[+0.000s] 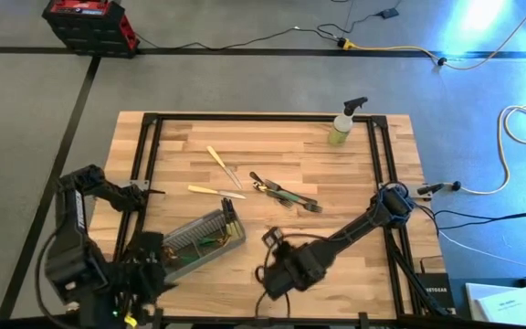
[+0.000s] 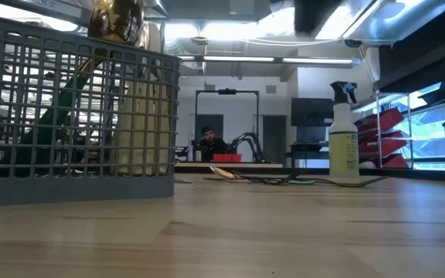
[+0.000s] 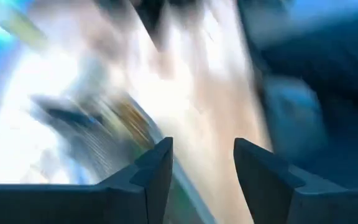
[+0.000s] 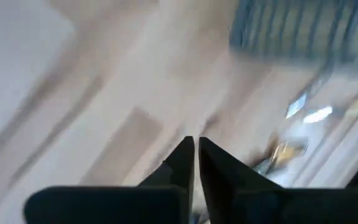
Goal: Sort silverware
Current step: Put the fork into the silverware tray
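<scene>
Two cream-handled pieces (image 1: 215, 175) flat on table centre-left, apart. Dark and green-handled forks (image 1: 286, 194) heaped mid-table, tines toward right. More pieces (image 1: 210, 241) inside caddy (one gold head (image 2: 117, 22) pokes above rim).

The caddy (image 1: 204, 241) sits on the table (image 1: 336, 164) near its front edge, left of centre, with several pieces of cutlery standing in it. Behind the caddy, two knives (image 1: 215, 192) lie loose on the table. To the right of them and behind the caddy's right end lies a small pile of forks and spoons (image 1: 283, 194). The spray bottle (image 1: 343, 123) stands far behind and to the right of the caddy, near the table's back edge. The right gripper (image 1: 272, 239) is just right of the caddy; the left gripper (image 1: 151, 265) is at its left end.
</scene>
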Action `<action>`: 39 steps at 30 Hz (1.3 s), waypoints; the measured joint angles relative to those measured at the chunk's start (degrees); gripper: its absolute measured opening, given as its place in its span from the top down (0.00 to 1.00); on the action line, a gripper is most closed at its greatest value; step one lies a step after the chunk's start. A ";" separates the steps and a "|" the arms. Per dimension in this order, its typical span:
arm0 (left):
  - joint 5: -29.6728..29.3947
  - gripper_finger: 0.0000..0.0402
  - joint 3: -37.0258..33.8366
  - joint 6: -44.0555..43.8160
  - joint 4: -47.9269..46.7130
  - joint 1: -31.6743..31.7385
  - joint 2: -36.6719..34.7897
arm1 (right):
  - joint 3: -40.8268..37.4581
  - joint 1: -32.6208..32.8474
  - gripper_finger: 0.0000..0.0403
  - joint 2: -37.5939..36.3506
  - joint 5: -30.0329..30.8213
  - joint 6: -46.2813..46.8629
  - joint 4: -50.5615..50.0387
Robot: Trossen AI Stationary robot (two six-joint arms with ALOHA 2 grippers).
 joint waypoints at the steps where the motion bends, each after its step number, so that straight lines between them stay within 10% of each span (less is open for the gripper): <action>1: -4.72 0.61 -0.03 1.65 0.00 -0.23 0.00 | -2.43 -0.95 0.99 -0.87 -0.06 1.25 0.27; 10: -10.65 0.61 -4.04 8.26 0.57 4.10 0.02 | -33.91 -9.09 1.00 -17.76 -3.72 -0.98 29.72; 17: 1.80 0.65 -12.70 25.23 21.41 11.52 -4.89 | -52.50 -13.91 0.99 -29.39 -4.47 1.21 55.42; 31: 25.63 0.71 -49.01 47.79 79.76 23.80 -16.24 | -63.83 -17.47 0.99 -31.75 -0.99 12.44 69.31; 39: 22.23 0.71 -59.90 51.77 96.29 23.40 -17.98 | -65.11 -21.77 0.99 -32.49 -2.78 17.17 64.39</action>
